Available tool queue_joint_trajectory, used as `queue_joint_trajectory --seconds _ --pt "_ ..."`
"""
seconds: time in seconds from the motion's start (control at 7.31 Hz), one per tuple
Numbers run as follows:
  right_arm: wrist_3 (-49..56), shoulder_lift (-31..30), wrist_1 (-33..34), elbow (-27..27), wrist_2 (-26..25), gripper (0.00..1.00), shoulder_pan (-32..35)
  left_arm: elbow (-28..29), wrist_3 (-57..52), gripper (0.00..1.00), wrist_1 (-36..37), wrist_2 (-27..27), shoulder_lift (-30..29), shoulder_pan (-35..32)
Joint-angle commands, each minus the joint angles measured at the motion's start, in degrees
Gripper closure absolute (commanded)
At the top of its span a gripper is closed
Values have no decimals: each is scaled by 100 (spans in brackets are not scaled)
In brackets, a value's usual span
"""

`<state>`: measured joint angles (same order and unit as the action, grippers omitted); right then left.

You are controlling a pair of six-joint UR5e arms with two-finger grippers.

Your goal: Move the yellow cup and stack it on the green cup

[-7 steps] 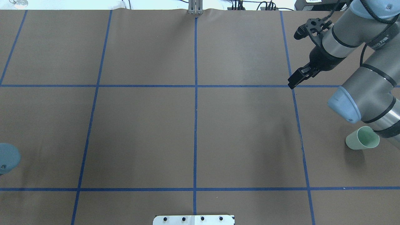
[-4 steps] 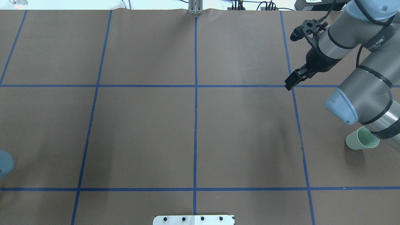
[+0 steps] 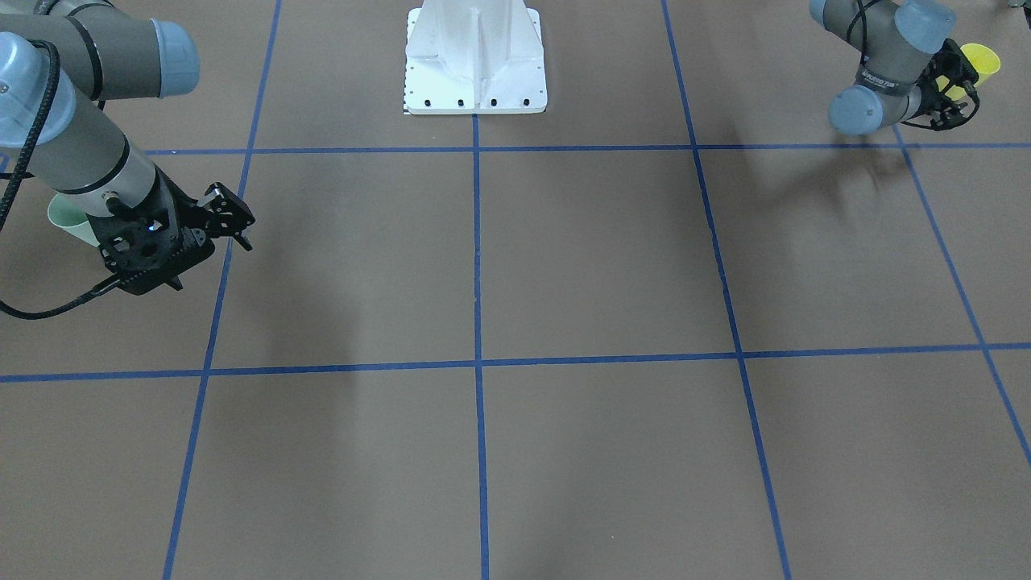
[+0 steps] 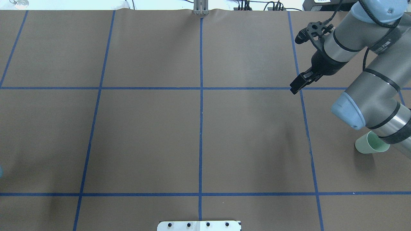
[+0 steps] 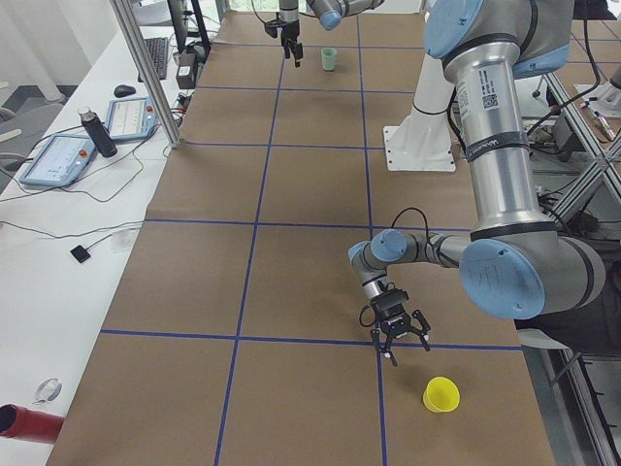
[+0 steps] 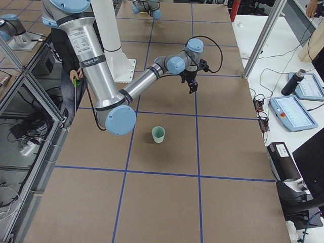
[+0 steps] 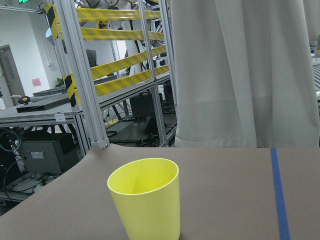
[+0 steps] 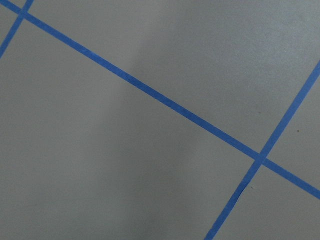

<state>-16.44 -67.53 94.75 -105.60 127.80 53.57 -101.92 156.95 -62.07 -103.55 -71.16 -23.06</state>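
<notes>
Brown table [image 4: 144, 128]: left tool [image 5: 400, 340] apart near yellow cup [image 5: 441, 395]; right tool [image 4: 294, 88] apart.

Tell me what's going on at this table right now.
The left gripper is open and hangs low just short of the yellow cup, which stands upright and ungrasped. The right gripper holds nothing and hangs apart from the green cup, which stands upright by itself. Nothing is stacked yet.
</notes>
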Motion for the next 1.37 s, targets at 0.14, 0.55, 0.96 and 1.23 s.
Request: queue_joint_trajectory --seconds 0.14,0.55,0.96,1.23 --pt "0 3 -131 22 -9 1 -75 558 29 0 -402 -131 14 3" --pt "-9 -6 -229 22 -9 1 -137 1278 29 0 -779 -254 15 12" --pt "0 3 -229 22 -9 1 -137 1368 29 0 -842 -437 23 12" --pt "0 -14 -229 14 0 1 -137 1368 37 0 -842 -596 23 12"
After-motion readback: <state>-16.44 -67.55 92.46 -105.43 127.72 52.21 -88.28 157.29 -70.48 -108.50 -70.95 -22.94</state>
